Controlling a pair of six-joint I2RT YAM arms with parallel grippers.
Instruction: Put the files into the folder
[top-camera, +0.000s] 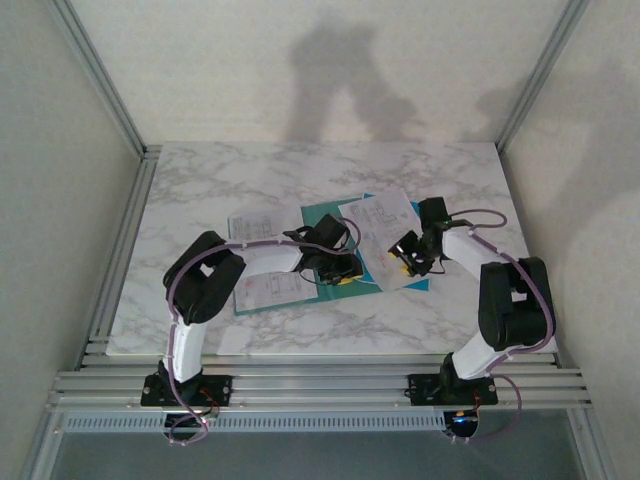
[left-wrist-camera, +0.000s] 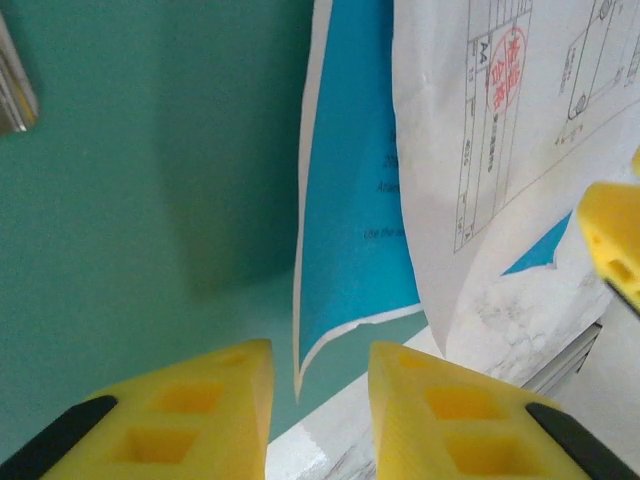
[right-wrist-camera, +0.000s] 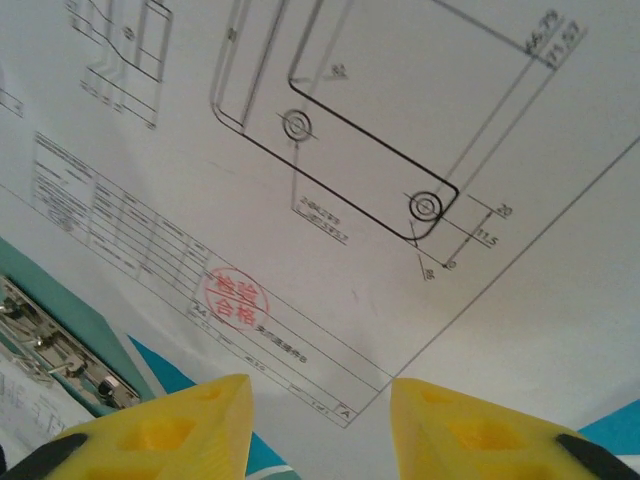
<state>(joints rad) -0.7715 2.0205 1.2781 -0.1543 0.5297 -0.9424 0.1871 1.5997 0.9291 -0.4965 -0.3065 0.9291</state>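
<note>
A thin teal-green card folder (top-camera: 320, 215) lay open at the middle of a white marbled table (top-camera: 250, 170). One white printed paper sheet (top-camera: 385, 228) sprawled askew across its right half. A second sheet (top-camera: 268, 290) seemed to lie on the left leaf, and a blue sheet lay under the first. The left gripper (left-wrist-camera: 320, 365) hovered over the folder, its yellow jaws partly open and empty. The right gripper (right-wrist-camera: 320, 395), also parted and empty, hung above the drawing sheet. Squaring the papers and closing the folder appeared to remain.
</note>
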